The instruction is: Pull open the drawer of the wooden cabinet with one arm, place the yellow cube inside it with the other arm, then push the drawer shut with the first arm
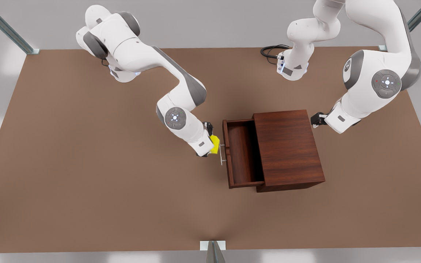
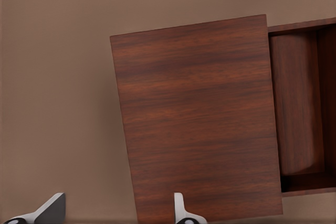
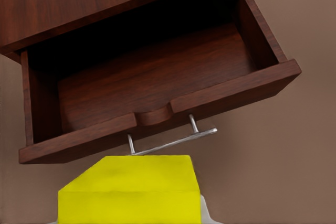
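Front view: the right gripper [image 1: 213, 145] pinches the yellow cube [image 1: 215, 143] beside the open drawer [image 1: 240, 153]; the left gripper [image 1: 314, 119], fingers [image 2: 181, 211] spread, waits behind the wooden cabinet [image 1: 287, 148].

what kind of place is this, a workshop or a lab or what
Most likely a simulated robot test bench, not a lived-in room: a bare brown table with metal frame struts at its edges, and on it the wooden cabinet, its drawer open, and a yellow cube.
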Robot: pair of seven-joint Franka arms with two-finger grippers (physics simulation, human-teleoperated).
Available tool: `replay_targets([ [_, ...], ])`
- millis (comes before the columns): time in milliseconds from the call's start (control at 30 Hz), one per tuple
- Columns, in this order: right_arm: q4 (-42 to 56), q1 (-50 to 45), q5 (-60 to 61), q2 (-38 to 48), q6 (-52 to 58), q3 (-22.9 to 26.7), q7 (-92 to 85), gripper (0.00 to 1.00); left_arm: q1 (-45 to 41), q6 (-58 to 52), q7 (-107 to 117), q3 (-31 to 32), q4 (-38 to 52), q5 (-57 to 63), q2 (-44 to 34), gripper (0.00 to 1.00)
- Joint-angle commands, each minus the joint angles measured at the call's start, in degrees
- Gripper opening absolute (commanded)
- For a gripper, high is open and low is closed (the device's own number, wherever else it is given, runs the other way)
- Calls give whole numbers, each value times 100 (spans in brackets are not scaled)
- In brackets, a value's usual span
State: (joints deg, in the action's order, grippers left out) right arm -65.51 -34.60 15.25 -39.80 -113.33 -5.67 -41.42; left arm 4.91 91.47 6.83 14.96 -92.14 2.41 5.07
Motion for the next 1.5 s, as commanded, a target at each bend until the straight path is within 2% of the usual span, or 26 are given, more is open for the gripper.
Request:
replay_targets([
  [0, 126, -47, -48, -133, -347, -66, 3166, 52, 1, 3, -15, 7, 3, 5, -6, 100],
  [300, 926, -495, -48, -828, -1525, -224, 3711, 52, 1, -6, -15, 16, 3, 5, -6, 100],
  [533, 962, -715, -57, -1118, -2079, -233, 3852, 52, 1, -6, -15, 16, -6, 14, -6, 100],
  [567, 962, -715, -57, -1135, -2079, -233, 3852, 55, 1, -6, -15, 16, 3, 14, -6, 100],
  [600, 953, -715, -57, -1126, -2167, -233, 3852, 84, -8, -6, -15, 33, 3, 14, -6, 100],
  [633, 953, -715, -57, -1126, -2167, -241, 3826, 100, -8, -15, -15, 42, 3, 14, -6, 100],
  [767, 953, -715, -57, -1109, -2158, -233, 3835, 100, -148, 152, -15, 68, 73, 22, -15, 100],
  [800, 944, -689, -48, -952, -1948, -189, 3808, 100, -262, 143, -7, 112, 152, 14, 3, 100],
  [833, 918, -347, -39, -486, -991, -109, 3686, 100, -684, 99, 449, 121, 512, -13, 117, 100],
  [900, 882, 980, -83, 376, 925, -180, 2711, 100, -1449, 91, 1864, 130, 644, 93, 231, 100],
  [1000, 874, 2730, -258, 746, 2543, -180, 1391, 100, -2249, 108, 3622, 130, 1031, 356, 794, 100],
  [1100, 592, 3170, -505, 737, 2702, -127, 1250, 100, -2899, 380, 5388, 121, 1593, 427, 1531, 100],
  [1167, 540, 3117, -523, 719, 2755, -145, 1654, 100, -3102, 512, 5645, 121, 1602, 567, 1752, 100],
  [1200, 399, 3161, -917, 711, 2817, -118, 2023, 100, -3119, 600, 5689, 121, 1567, 602, 1770, 100],
  [1233, 118, 3126, -1067, 737, 2729, 268, 2375, 100, -3128, 758, 5689, 121, 1541, 655, 1813, 100],
  [1300, -514, 3135, -1261, 859, 2360, 611, 3254, 100, -3216, 996, 5996, 121, 1488, 655, 1989, 100],
  [1333, -1182, 3152, -1402, 1211, 1807, 769, 3263, 100, -3286, 1005, 6093, 121, 1514, 822, 2060, 100],
  [1367, -1570, 3170, -1533, 1431, 1876, 901, 3333, 100, -3330, 1224, 6347, 121, 1523, 822, 2147, 100],
  [1467, -1499, 3345, -1542, 1414, 2201, 1024, 3360, 100, -3567, 1584, 7015, 112, 1594, 1042, 2393, 100],
])
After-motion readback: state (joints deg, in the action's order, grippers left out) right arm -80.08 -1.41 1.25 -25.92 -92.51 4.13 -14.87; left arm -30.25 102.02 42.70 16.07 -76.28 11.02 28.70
